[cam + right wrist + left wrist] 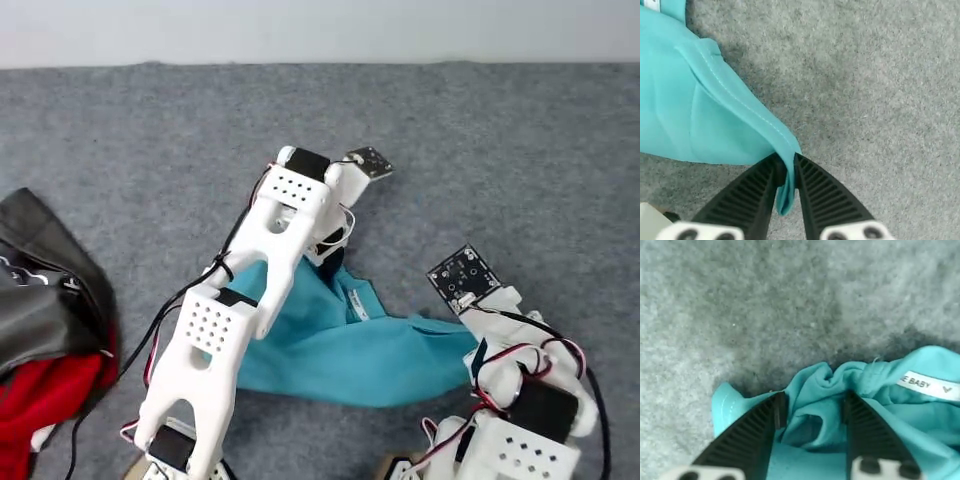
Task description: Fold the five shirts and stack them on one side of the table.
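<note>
Teal shirt (350, 350) awaits flattening: your right gripper (788, 162) pinches its hem (742, 106), your left gripper (813, 402) gapes around the collar (860, 375); close it, then pull taut.

surface: grey carpet-like table cover (520, 150), nubbly, uniform, spread across the whole work area | backdrop: pale wall strip (320, 30) running along the cover's far edge | near edge of cover: small tan patch (132, 467) and another (388, 465), too small to identify

The teal shirt (340, 350) is smooth matt cloth, the table cover (520, 140) rough felt, the right pincer (786, 161) ribbed plastic.
</note>
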Action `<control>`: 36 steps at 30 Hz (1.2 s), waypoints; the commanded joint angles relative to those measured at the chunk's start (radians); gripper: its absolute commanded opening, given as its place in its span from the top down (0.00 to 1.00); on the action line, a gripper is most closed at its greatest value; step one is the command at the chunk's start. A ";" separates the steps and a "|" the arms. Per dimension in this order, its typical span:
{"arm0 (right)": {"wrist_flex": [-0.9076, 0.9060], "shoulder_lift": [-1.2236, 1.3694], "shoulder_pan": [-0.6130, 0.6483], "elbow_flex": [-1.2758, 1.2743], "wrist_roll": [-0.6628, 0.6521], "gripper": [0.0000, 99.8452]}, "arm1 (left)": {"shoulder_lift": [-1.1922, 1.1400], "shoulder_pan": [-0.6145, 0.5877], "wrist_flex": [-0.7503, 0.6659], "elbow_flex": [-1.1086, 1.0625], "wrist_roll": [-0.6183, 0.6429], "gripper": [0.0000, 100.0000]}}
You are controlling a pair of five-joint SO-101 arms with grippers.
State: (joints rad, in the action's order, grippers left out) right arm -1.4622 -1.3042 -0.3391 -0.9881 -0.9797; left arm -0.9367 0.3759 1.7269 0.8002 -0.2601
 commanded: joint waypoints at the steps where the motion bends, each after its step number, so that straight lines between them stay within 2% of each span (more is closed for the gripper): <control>1: 0.004 -0.007 -0.015 0.006 0.005 0.99 | 0.017 0.009 0.029 0.002 -0.009 0.82; 7: 0.004 -0.007 -0.015 0.008 0.005 0.99 | 0.017 0.011 0.029 0.002 -0.009 0.98; 11: 0.004 -0.007 -0.015 0.008 0.005 0.99 | 0.041 0.003 0.029 0.001 -0.009 0.98; 16: 0.005 -0.007 -0.015 0.009 0.005 0.99 | 0.187 0.009 0.029 0.001 -0.006 0.98; 20: 0.085 -0.007 -0.042 0.015 0.005 0.99 | 0.318 -0.008 0.029 -0.007 -0.005 0.98; 27: 0.260 0.001 -0.140 0.021 0.002 0.99 | 0.479 -0.160 0.029 -0.007 -0.003 0.98; 36: 0.443 0.004 -0.147 0.051 0.000 0.99 | 0.669 -0.373 0.031 -0.041 -0.009 0.98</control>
State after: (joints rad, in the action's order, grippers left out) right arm -1.0833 -1.3027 -0.4710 -0.9866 -0.9782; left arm -0.3859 0.0675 1.7377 0.7772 -0.2601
